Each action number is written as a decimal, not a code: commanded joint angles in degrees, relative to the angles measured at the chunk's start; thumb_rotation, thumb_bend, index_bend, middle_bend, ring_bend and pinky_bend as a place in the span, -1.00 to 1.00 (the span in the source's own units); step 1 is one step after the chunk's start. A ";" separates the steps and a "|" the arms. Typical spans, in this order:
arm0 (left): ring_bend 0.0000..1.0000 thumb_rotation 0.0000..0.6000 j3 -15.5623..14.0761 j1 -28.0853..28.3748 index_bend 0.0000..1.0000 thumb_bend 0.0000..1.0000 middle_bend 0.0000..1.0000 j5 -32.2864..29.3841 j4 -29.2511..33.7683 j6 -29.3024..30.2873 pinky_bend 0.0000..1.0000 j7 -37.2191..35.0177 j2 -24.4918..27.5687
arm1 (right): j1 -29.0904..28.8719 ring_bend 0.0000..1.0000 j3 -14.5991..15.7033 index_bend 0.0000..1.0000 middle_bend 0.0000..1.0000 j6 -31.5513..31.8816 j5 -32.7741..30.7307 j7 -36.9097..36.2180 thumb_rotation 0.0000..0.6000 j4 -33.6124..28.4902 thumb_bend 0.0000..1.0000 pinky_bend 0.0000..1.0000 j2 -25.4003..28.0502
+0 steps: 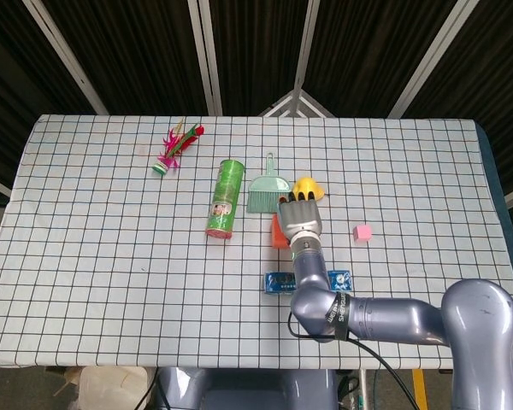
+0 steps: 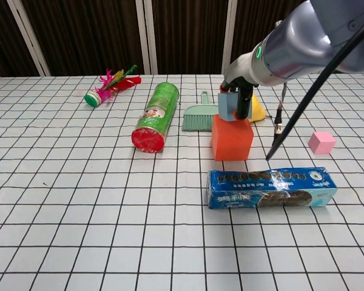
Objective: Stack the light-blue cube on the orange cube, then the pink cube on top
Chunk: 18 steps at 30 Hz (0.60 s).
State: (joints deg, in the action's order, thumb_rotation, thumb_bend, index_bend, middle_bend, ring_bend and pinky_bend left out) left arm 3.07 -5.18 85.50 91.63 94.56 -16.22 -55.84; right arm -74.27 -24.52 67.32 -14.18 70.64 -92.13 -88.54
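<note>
The light-blue cube (image 2: 227, 106) sits on the top of the orange cube (image 2: 232, 137) at mid-table. My right hand (image 2: 244, 85) reaches down from the upper right and grips the light-blue cube, with dark fingers along its right side. In the head view my right hand (image 1: 301, 218) covers the light-blue cube, and only the left edge of the orange cube (image 1: 277, 232) shows. The pink cube (image 2: 321, 142) lies alone to the right (image 1: 362, 231). My left hand appears in neither view.
A blue biscuit pack (image 2: 271, 187) lies just in front of the orange cube. A green can (image 2: 156, 116) lies on its side to the left. A teal dustpan (image 2: 199, 115) and a yellow object (image 2: 255, 109) sit behind. A feathered shuttlecock (image 2: 109, 85) lies far left.
</note>
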 commanded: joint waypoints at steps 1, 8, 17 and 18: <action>-1.00 1.00 -0.01 0.00 -0.81 -0.68 -1.00 0.04 0.03 0.03 -1.00 0.07 -0.02 | -0.14 -0.91 0.00 -0.79 -0.84 0.13 -0.23 0.19 1.00 -0.19 0.16 -0.93 0.19; -1.00 1.00 -0.03 0.01 -0.81 -0.68 -1.00 0.03 0.11 0.01 -1.00 0.21 -0.02 | -0.52 -0.92 -0.02 -0.86 -0.84 0.46 -1.24 0.99 1.00 -0.72 0.04 -0.93 0.78; -1.00 1.00 -0.02 0.10 -0.81 -0.68 -1.00 0.00 0.18 -0.15 -1.00 0.43 -0.02 | -1.41 -0.94 0.43 -0.96 -0.84 1.68 -4.24 4.23 1.00 -1.72 -0.07 -0.93 2.01; -1.00 1.00 -0.01 0.11 -0.81 -0.68 -1.00 -0.02 0.19 -0.15 -1.00 0.47 -0.03 | -1.51 -0.94 0.52 -0.97 -0.84 1.92 -4.69 4.79 1.00 -1.93 -0.08 -0.93 2.27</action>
State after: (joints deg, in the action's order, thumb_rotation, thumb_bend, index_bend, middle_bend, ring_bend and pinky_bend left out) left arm 3.06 -5.07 85.47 91.81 94.41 -15.75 -55.87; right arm -75.57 -24.18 68.85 -18.22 74.68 -93.74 -86.65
